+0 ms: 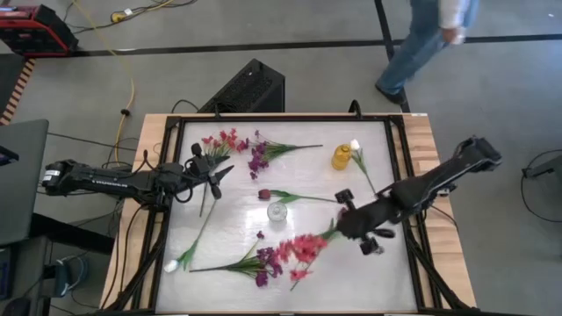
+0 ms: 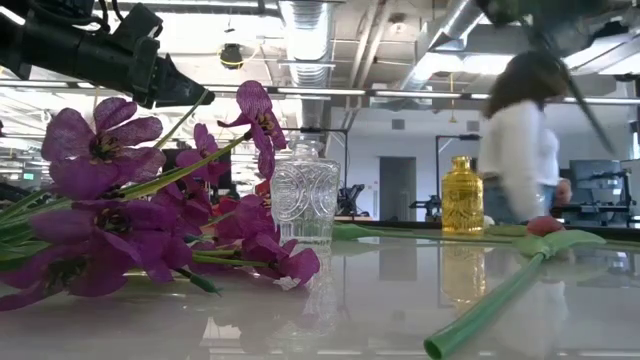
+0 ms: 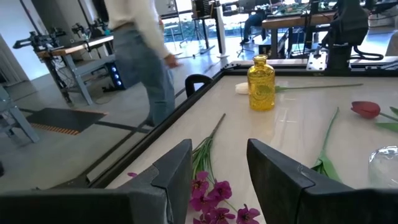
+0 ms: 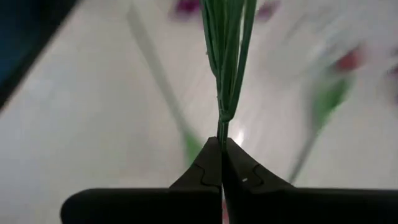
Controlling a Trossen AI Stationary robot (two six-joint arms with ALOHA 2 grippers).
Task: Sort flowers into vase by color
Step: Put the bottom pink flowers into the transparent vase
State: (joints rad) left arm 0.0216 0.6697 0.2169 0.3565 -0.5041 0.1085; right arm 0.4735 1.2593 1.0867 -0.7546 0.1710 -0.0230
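Note:
My right gripper (image 1: 339, 230) is shut on a red-pink blossom stem (image 1: 303, 250) near the table's front middle. My left gripper (image 1: 216, 175) hovers open at the left, with purple blossoms (image 3: 214, 200) showing below its fingers. A clear glass vase (image 1: 277, 211) stands mid-table and a yellow vase (image 1: 341, 158) stands farther back. Lying flat on the table are another red-pink cluster (image 1: 224, 140), a purple stem (image 1: 259, 158), a maroon tulip bud (image 1: 263, 194), whitish buds (image 1: 356, 145) (image 1: 171, 263) and a purple cluster (image 1: 261, 268). My right gripper pinches the green stalks (image 4: 221, 127) of the red-pink stem between its two fingertips (image 4: 205, 165), at the stalk end. The stalks run straight on from the fingers, and the blossoms (image 1: 299, 253) lie toward the table's left and near side. I cannot tell whether the blossoms rest on the table.
A raised black frame (image 1: 167, 219) borders the white table top. The tulip's stem (image 1: 303, 198) lies between the two vases. A person (image 1: 430, 35) walks past beyond the far edge. There is open table near the right front corner (image 1: 386, 281).

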